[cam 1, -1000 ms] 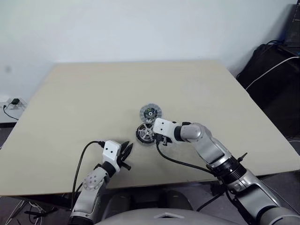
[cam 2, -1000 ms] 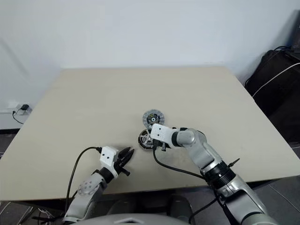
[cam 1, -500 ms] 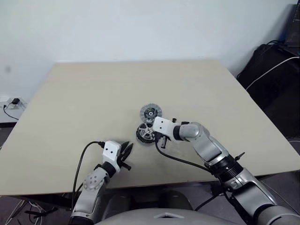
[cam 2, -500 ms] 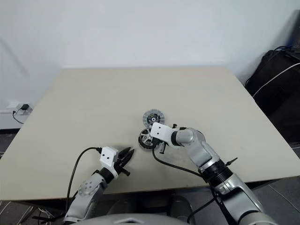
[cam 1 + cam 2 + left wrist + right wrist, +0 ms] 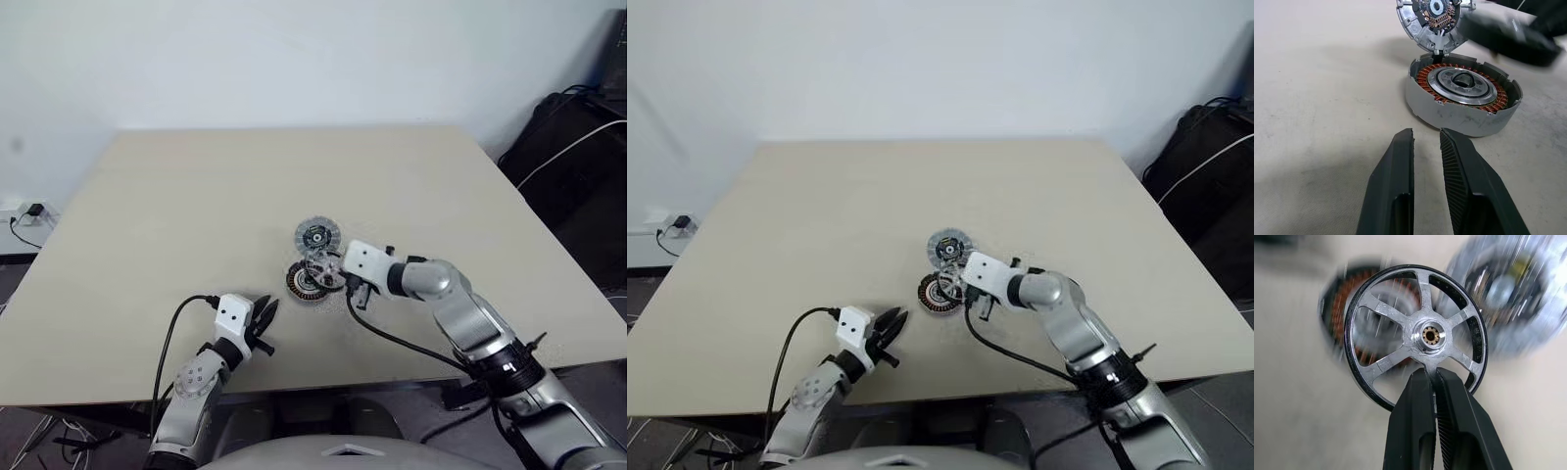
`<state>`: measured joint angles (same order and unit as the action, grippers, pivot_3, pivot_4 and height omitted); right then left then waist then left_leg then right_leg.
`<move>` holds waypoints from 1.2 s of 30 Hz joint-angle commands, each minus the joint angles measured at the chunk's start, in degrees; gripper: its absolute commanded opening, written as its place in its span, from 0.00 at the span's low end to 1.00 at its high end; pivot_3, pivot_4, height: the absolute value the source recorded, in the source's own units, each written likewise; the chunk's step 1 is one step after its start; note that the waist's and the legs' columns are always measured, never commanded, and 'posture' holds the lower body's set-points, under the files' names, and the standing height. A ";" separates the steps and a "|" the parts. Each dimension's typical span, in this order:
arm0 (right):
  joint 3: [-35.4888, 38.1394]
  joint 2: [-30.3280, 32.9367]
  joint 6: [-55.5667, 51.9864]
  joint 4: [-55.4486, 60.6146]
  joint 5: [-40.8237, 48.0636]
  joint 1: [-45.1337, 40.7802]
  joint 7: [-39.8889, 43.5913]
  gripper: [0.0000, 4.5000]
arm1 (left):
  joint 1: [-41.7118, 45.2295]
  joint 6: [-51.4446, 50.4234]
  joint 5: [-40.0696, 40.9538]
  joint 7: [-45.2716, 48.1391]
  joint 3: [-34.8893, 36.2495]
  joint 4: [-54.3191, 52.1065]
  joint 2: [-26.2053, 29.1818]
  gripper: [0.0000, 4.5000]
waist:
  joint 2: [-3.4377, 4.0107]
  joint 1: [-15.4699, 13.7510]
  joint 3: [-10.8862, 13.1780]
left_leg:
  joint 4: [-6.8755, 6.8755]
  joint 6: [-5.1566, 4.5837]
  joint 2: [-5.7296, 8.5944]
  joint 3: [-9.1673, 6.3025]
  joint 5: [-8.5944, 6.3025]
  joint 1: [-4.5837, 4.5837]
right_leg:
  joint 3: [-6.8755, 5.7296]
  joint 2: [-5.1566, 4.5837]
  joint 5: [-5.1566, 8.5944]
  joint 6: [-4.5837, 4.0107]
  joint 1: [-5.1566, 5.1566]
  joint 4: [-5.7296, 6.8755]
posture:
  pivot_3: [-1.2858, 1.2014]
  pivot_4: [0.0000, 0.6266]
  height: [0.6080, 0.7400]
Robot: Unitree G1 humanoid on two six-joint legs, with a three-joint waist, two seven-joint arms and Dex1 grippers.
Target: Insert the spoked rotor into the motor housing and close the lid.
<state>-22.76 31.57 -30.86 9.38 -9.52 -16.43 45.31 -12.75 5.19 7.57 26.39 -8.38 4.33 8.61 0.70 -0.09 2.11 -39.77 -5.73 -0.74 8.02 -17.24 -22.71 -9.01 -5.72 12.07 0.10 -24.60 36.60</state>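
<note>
The spoked rotor [image 5: 1418, 330] is pinched by one spoke between the two black fingers of the right end effector [image 5: 1432, 378], held off the bench [image 5: 176, 206] above the motor housing [image 5: 1464, 98], whose copper windings lie uncovered. The lid [image 5: 316, 235] stands tilted up at the housing's far edge, ribbed face and dark centre showing. The left end effector [image 5: 1426, 142] sits near the bench's front edge, its fingers a narrow gap apart and holding nothing, pointing toward the housing.
</note>
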 commanded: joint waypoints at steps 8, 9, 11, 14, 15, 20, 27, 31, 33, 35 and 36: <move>5.15 1.73 -3.42 3.92 1.80 4.16 -2.14 0.01 | 0.59 -0.99 0.61 0.46 -0.51 -3.09 0.09 0.20 | 0.02 -0.15 0.04 | 0.00 -0.20 0.00 0.00 -0.11 0.01 | 0.00 0.00 0.00 0.01 0.00 0.00 | 0.52 0.00 1.00; 4.98 1.89 -3.50 3.87 1.82 4.54 -2.12 0.13 | 0.66 -1.14 0.59 0.47 -0.59 -3.22 0.07 0.20 | 0.02 -0.17 0.04 | 0.00 -0.20 0.00 0.00 -0.12 0.00 | 0.00 0.00 0.00 0.01 0.01 -0.01 | 0.52 0.00 1.00; 4.83 1.96 -3.81 3.68 1.58 4.97 -2.65 0.25 | 0.79 -1.34 0.59 0.50 -0.65 -3.35 0.08 0.20 | 0.02 -0.20 0.04 | 0.00 -0.18 0.00 0.00 -0.11 0.00 | 0.00 0.00 0.00 0.01 0.01 -0.02 | 0.52 0.00 1.00; 4.65 2.36 -3.72 3.21 0.92 5.27 -3.27 0.46 | 0.86 -1.42 0.61 0.54 -0.66 -3.36 0.11 0.20 | 0.02 -0.26 0.04 | 0.00 -0.20 0.00 0.00 -0.12 0.00 | -0.01 0.00 0.00 0.01 0.01 -0.02 | 0.52 0.00 1.00; 4.62 2.58 -3.58 3.07 0.58 5.33 -3.57 0.53 | 0.90 -1.39 0.63 0.55 -0.62 -3.26 0.12 0.20 | 0.02 -0.26 0.04 | 0.00 -0.21 0.00 0.00 -0.12 0.00 | -0.01 0.00 0.00 0.02 0.01 -0.03 | 0.52 0.00 1.00; 7.36 2.79 -2.65 4.73 1.94 5.10 -4.61 0.67 | 0.85 -0.76 0.69 0.69 -0.32 -2.34 0.19 0.20 | 0.02 -0.30 0.04 | 0.00 -0.22 0.00 0.00 -0.13 0.00 | -0.01 0.01 0.00 0.02 0.01 -0.03 | 0.52 0.00 1.00; 10.03 -1.15 -2.83 7.91 4.52 4.09 -7.38 0.39 | 0.81 -0.12 0.69 0.81 -0.20 -1.39 0.13 0.20 | 0.01 -0.38 0.06 | 0.00 -0.22 -0.01 0.00 -0.13 0.01 | -0.01 0.02 0.00 0.02 0.01 -0.03 | 0.52 0.00 1.00; 6.66 -3.38 -3.27 6.47 2.95 3.17 -8.55 0.10 | 1.05 0.07 0.65 1.02 -0.17 -0.97 0.09 0.20 | 0.01 -0.57 0.06 | 0.00 -0.20 -0.01 0.00 -0.11 0.01 | 0.00 0.02 0.00 0.02 0.02 -0.03 | 0.52 0.00 1.00; 4.11 -5.85 -3.40 4.22 1.71 1.72 -10.15 0.01 | 1.20 0.00 0.63 1.12 -0.11 -0.98 0.12 0.20 | 0.01 -0.55 0.06 | 0.00 -0.10 0.00 0.00 -0.06 0.01 | 0.00 0.02 0.00 0.02 0.02 -0.04 | 0.52 0.00 1.00; 2.43 -7.69 -3.21 2.29 0.82 0.47 -11.22 0.01 | 1.26 -0.13 0.62 1.17 -0.07 -1.14 0.14 0.20 | 0.02 -0.52 0.06 | 0.00 -0.01 -0.01 0.01 -0.01 0.01 | 0.00 0.02 0.00 0.02 0.01 0.00 | 0.52 0.00 1.00; 1.73 -8.45 -3.08 1.38 0.38 -0.12 -11.64 0.01 | 1.24 -0.22 0.59 1.16 -0.07 -1.30 0.15 0.20 | 0.03 -0.52 0.06 | 0.00 0.00 -0.01 0.01 0.00 0.01 | 0.00 0.02 0.00 0.02 0.01 0.01 | 0.52 0.00 1.00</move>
<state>-21.02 23.48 -34.44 10.79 -8.23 -14.69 34.75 -12.21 4.14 7.81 27.49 -8.54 4.17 8.92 0.73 -0.62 2.18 -39.77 -5.72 -0.74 8.02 -17.24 -22.70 -9.02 -5.69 12.07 0.12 -24.59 36.60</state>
